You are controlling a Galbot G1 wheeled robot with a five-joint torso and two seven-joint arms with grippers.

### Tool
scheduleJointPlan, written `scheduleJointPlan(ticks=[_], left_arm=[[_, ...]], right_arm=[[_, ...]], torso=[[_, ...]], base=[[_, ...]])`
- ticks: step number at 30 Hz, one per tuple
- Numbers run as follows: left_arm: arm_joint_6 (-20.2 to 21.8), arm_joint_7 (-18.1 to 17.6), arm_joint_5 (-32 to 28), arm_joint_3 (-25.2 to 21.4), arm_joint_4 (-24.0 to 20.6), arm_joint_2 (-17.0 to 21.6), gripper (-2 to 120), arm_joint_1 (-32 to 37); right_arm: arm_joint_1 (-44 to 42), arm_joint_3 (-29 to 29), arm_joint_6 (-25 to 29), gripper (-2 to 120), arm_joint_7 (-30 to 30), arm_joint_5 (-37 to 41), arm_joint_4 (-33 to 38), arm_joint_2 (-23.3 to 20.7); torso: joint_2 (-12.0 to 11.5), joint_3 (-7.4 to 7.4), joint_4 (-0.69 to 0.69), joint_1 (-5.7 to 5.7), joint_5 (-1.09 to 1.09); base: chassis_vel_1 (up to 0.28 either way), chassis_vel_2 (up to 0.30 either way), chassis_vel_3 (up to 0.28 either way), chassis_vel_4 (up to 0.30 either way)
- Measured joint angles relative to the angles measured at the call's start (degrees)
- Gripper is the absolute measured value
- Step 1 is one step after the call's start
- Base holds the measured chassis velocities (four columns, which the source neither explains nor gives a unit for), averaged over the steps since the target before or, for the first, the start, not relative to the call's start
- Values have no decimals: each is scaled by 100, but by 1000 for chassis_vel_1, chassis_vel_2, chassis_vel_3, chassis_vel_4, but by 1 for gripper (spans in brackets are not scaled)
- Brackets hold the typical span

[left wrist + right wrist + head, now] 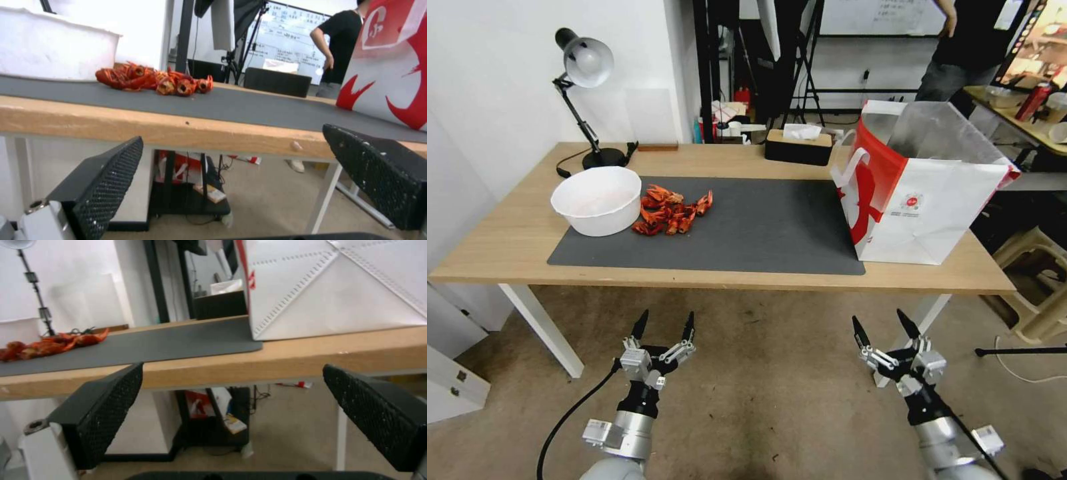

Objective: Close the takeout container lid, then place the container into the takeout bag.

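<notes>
Head view, takeout bag (920,207) on table (507,247) (round red logo, text unreadable), both grippers' jaws open, empty

Takeout bag (924,200): large, boxy, upright and open-topped at the table's right end; white front with round red logo, red side, white handles, silvery lining.

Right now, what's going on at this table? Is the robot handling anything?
Nothing is being handled. Both arms hang low in front of the table, below its edge: the left gripper and right gripper are open and empty. On the dark mat sit a white bowl and a pile of red crayfish. The takeout bag stands open at the right end.
</notes>
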Motion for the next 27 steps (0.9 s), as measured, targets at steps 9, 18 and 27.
scheduleJointPlan(ticks=[9, 18, 27], left_arm=[[-70, 37, 90, 16, 58, -18, 100, 33], [-73, 35, 99, 16, 60, -18, 100, 33], [-73, 32, 99, 18, 61, -18, 100, 32]], right_arm=[[55, -51, 70, 100, 71, 63, -95, 45], [75, -54, 66, 100, 66, 83, -95, 30], [81, -54, 52, 100, 62, 89, -93, 24]], torso=[[0, 0, 0, 0, -1], [0, 0, -1, 0, 0], [0, 0, -1, 0, 0]], base=[[0, 0, 0, 0], [0, 0, 0, 0], [0, 0, 0, 0]])
